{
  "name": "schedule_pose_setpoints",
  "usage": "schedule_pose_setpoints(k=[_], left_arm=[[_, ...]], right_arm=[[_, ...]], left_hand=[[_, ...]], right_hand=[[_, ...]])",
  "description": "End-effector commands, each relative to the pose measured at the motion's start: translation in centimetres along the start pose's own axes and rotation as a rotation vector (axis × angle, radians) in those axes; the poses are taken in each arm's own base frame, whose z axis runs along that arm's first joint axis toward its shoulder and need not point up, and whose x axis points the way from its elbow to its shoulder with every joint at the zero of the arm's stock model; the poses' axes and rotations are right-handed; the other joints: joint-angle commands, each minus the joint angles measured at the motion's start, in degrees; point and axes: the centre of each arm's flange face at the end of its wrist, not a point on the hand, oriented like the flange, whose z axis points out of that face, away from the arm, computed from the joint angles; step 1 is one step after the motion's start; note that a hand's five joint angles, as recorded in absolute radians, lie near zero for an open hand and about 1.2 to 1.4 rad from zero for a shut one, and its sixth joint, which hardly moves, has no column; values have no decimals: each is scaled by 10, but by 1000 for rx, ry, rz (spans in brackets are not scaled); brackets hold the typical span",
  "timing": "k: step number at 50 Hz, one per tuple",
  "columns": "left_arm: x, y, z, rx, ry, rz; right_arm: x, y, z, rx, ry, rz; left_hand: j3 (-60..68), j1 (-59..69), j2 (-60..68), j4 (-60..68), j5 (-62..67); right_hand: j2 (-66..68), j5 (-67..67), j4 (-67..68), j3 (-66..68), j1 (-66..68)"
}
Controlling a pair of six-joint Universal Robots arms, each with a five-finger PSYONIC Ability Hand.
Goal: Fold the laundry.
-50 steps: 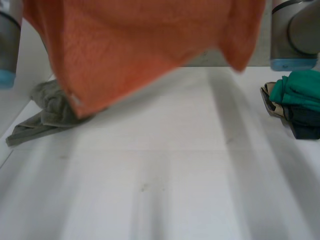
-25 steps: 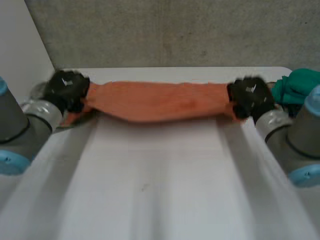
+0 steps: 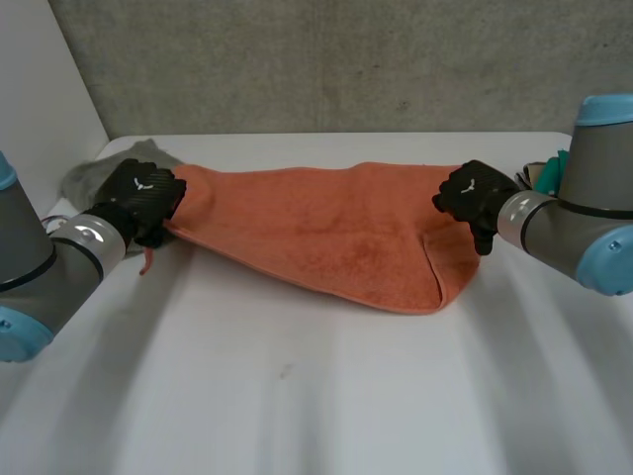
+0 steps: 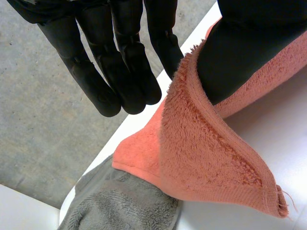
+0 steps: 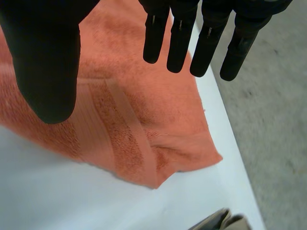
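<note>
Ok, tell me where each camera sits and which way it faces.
Head view: behind and between the grey left arm and right arm, looking down at the white table and orange terry towel; both arms, left robot hand and right robot hand show.
Left wrist view: on that wrist, looking along straight fingers at one towel end beside a crumpled grey cloth.
Right wrist view: on that wrist, looking along straight fingers at the other end.
All share the towel.

The towel [image 3: 326, 233] across the middle of the frame is plain orange, with a woven band of the same orange near one end. The cloth [image 3: 104, 173] at upper left is grey-green. The left hand [image 3: 146, 198] and the right hand [image 3: 475, 198] are black. The table [image 3: 316, 396] is white and the floor [image 3: 326, 59] is mottled grey.
</note>
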Motion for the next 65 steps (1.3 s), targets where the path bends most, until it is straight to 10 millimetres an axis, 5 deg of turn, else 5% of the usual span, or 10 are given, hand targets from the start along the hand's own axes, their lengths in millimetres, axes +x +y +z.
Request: schedule_pose_setpoints(k=[1,19,23,24,33,38,43,47,52,65], left_arm=[[0,1,0,-1,3,-4],[-1,0,0,5,9,-7],[-1,1,0,2,7,-5],[-3,0,-1,4,2,-6],[-7,-5,-17,-26,9,-15],[-4,-3,-31,-79,48,-12],[13,6,-67,-255,188,32],[17,18,-88,-395,304,64],[18,20,-95,-430,409,96],[5,31,-46,-412,270,62]], right_arm=[[-19,8,22,74,-66,-205],[-32,35,68,51,-66,-214],[-28,33,66,43,-64,-193],[-19,27,63,49,-37,-208],[18,23,3,-45,13,24],[12,44,-30,-143,-38,-4],[0,65,-95,-339,-227,-11],[-8,71,-121,-401,-300,41],[-17,70,-119,-366,-267,92],[5,84,-83,-260,75,353]], left_hand=[[107,130,101,101,114],[105,129,99,100,113],[103,127,98,98,111],[103,127,98,98,111],[85,109,79,80,92],[85,108,79,80,92],[85,109,79,80,92],[70,93,64,64,77],[65,88,59,59,72],[-24,-1,-30,-30,-17]], right_hand=[[-2,27,15,-6,-4],[33,62,50,29,32],[402,431,419,398,400],[524,553,540,520,522],[525,554,542,521,523],[525,554,542,521,523],[525,554,542,521,523],[525,554,542,521,523],[525,554,542,521,523],[525,554,542,521,523]])
